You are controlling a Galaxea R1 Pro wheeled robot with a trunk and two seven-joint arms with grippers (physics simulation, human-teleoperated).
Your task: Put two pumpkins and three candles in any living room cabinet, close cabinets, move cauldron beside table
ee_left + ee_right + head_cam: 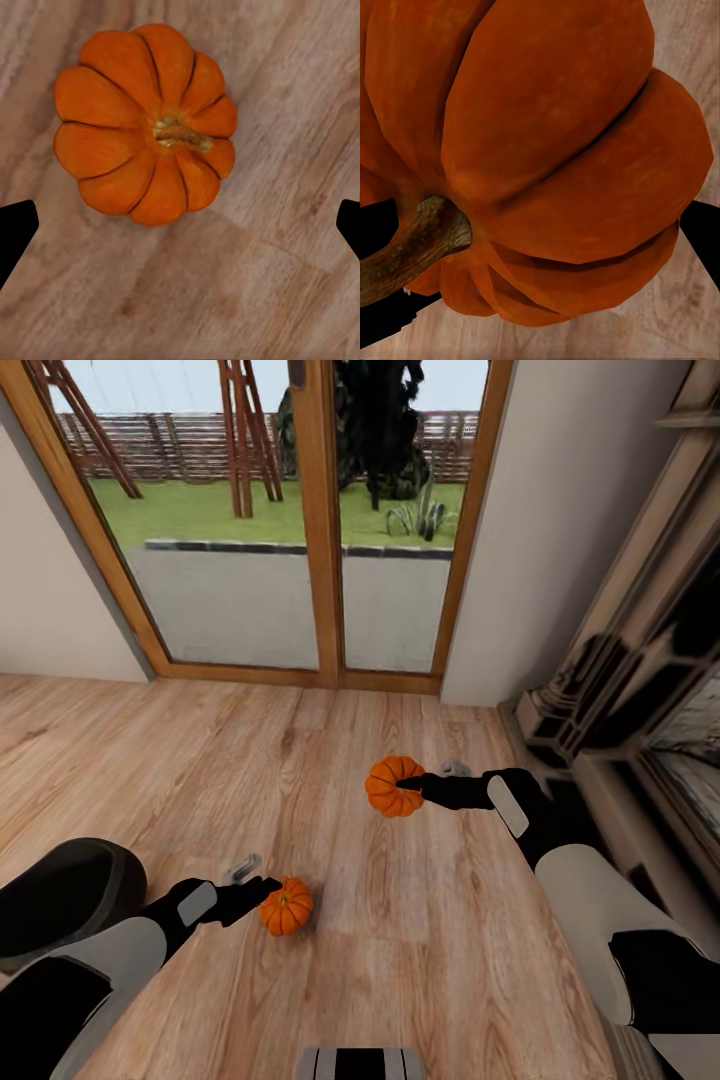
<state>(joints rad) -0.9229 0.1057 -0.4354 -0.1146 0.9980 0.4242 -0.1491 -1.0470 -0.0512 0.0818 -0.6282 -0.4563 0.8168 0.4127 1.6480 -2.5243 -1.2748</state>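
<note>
While the right gripper grips one pumpkin tightly above the wooden floor, the second pumpkin lies on the boards just in front of the left gripper, whose fingers are spread wide apart around nothing.

Both arms: glossy black shells alternating with pale grey sleeve sections, a small grey panel near each wrist. Left pincer and right pincer: slim black fingers. Rounded black cauldron at lower left; grey-and-black block at bottom centre.
</note>
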